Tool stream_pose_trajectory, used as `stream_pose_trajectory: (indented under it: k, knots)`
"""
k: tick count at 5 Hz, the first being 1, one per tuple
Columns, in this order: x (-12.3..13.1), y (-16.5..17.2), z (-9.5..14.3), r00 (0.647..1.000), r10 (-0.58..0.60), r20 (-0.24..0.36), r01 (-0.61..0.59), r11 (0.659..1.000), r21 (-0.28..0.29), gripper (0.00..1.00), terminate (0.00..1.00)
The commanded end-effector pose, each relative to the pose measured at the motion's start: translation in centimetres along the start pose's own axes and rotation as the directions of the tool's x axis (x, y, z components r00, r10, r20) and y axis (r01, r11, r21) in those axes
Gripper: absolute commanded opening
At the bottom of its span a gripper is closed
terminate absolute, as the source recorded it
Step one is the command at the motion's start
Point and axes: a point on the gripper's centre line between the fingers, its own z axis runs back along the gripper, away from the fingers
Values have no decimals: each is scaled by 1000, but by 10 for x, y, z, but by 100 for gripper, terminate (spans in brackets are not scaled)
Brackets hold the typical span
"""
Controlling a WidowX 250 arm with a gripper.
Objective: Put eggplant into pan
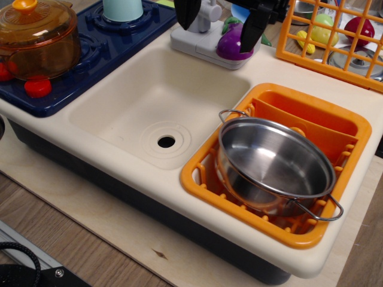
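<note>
Sink (114, 113) as the landmark: the pan (274, 162) sits empty in the orange rack (197, 179) right of it. Gripper (220, 24) is behind the sink, fingers spread open around the eggplant (230, 43) on the grey faucet base (191, 43) — not clamped yet. I'd close squarely on the purple body, lift straight up — then carry.

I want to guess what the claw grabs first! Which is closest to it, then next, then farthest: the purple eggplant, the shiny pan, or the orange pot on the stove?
From the claw at the top:
1. Eggplant, right by its fingers on the faucet base.
2. Pan, down right in the orange rack.
3. Orange pot, far left on the stove.
</note>
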Motion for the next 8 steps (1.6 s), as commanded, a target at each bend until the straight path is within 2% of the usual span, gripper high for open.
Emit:
stream_pose_trajectory:
  k: [1,2,3,6,8]
  knots:
    - [0,0,0,1000,0,0,0,1000,0,100,0]
    - [9,-2,-6,1000,12,16,-12,1000,7,100,0]
    - [18,0,-15,999,14,44,-14,1000,-10,100,0]
    - [51,5,-37,995,12,96,-4,996,-85,100,0]
    - [62,0,-56,994,8,111,8,989,-145,100,0]
